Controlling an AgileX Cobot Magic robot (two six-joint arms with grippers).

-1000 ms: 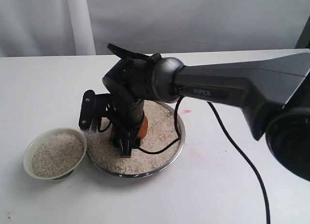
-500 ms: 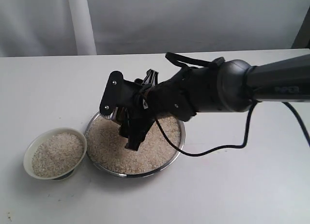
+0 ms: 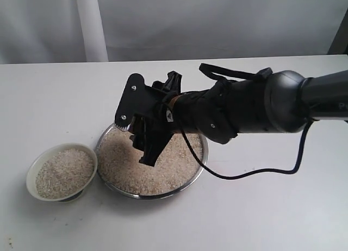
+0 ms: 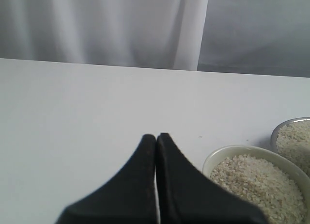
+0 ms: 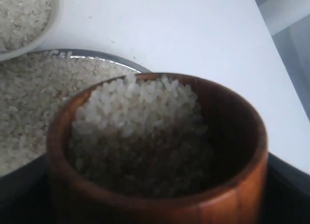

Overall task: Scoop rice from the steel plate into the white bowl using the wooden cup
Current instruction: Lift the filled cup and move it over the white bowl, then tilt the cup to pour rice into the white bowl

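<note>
The wooden cup (image 5: 160,185) is heaped with rice (image 5: 140,112) and held upright just above the steel plate (image 5: 121,61), with my right gripper (image 3: 142,148) shut on it. In the exterior view the black gripper body hides the cup and hangs over the steel plate (image 3: 202,158), which holds a wide bed of rice (image 3: 130,172). The white bowl (image 3: 33,167), nearly full of rice, stands touching the plate's left side. My left gripper (image 4: 156,136) is shut on nothing, well above the table beside the white bowl (image 4: 218,155).
The right arm's black cable (image 3: 255,172) loops down onto the table to the right of the plate. A white curtain (image 3: 174,23) hangs behind the table's far edge. The plate's rim (image 4: 278,129) shows at the far side of the left wrist view.
The right wrist has turned and risen out of the rice, bringing the cup from pressed down in the plate to upright and full. The arm has risen across the view.
</note>
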